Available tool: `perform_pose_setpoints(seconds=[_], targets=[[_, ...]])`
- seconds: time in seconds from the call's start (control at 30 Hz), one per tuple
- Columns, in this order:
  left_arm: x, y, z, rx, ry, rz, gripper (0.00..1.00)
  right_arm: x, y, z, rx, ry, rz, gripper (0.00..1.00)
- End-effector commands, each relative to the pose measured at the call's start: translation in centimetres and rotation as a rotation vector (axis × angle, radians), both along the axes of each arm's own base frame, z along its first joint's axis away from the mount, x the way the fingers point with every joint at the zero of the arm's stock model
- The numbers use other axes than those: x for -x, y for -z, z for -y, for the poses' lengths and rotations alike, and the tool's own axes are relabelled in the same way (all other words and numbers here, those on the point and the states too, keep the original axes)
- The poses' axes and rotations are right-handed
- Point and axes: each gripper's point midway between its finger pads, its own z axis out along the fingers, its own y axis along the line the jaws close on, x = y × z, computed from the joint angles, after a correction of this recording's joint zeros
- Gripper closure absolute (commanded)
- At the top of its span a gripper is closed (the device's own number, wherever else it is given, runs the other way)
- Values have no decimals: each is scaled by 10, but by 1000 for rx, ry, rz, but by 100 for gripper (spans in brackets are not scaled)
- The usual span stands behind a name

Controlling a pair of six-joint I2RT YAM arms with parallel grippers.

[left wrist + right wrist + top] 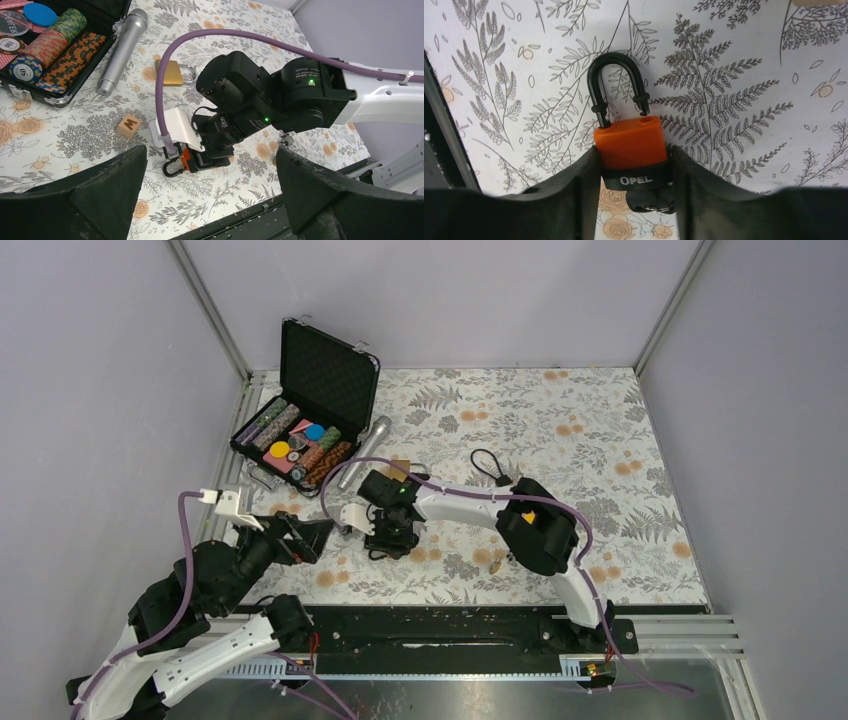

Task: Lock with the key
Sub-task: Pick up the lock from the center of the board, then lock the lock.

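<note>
I see the right gripper [633,154] pointing down at the table [560,440] with its two fingers pressed against either side of the orange padlock [629,142], which lies flat on the flowered cloth near the front middle. The padlock's black shackle [616,80] is sprung, one leg out of its hole, and the key [644,197] sits in the bottom end between the fingers. My left gripper [315,537] hangs just beside, spread wide and holding nothing.
</note>
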Motion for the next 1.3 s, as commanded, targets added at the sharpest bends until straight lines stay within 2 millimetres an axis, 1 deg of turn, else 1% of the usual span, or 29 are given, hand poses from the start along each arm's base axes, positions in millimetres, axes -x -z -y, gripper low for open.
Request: perform_pose_setpoints(seconds=[0.0, 0.07, 0.13, 0.23, 0.27, 0.33, 0.43, 0.47, 0.53, 0.6, 0.67, 0.7, 0.8, 0.87, 0.97, 1.03, 1.1, 1.17, 1.27], targets=[[2, -7, 4, 28, 24, 25, 1, -7, -9, 1, -21, 73, 60, 69], [2, -8, 4, 37, 26, 25, 1, -12, -23, -1, -76, 120, 95, 76], [3, -8, 5, 48, 28, 24, 1, -16, -46, -5, -155, 167, 109, 78], [1, -10, 8, 63, 29, 33, 1, -26, -85, -9, -285, 278, 105, 78], [-1, -9, 10, 65, 26, 36, 1, -29, -101, -9, -328, 320, 92, 77], [-5, -8, 18, 65, 37, 38, 1, -36, -129, -7, -416, 429, 57, 76], [-11, -3, 36, 60, 65, 29, 1, -48, -171, 2, -559, 622, -15, 73], [-15, 0, 43, 51, 70, 18, 1, -54, -191, 7, -634, 696, -38, 71], [-20, 2, 55, 58, 79, 12, 1, -59, -207, 20, -730, 843, -112, 68], [-25, -1, 69, 81, 101, 24, 1, -66, -223, 34, -828, 1011, -194, 65], [-29, -4, 83, 100, 140, 58, 1, -65, -238, 40, -925, 1139, -303, 63], [-31, -11, 91, 127, 158, 86, 1, -64, -243, 43, -962, 1195, -355, 62], [-34, -16, 111, 136, 221, 146, 1, -59, -254, 47, -1059, 1335, -533, 62], [-37, -17, 123, 132, 253, 184, 1, -56, -261, 46, -1129, 1401, -678, 62], [-40, -22, 137, 122, 297, 232, 1, -58, -269, 48, -1199, 1490, -830, 63], [-43, -25, 145, 127, 310, 258, 1, -60, -269, 52, -1214, 1551, -886, 63], [-50, -17, 152, 126, 296, 245, 1, -60, -273, 56, -1248, 1578, -925, 63], [-60, -10, 155, 135, 251, 214, 2, -65, -272, 64, -1286, 1634, -930, 63], [-71, -3, 162, 146, 216, 188, 3, -66, -278, 71, -1320, 1662, -957, 63]])
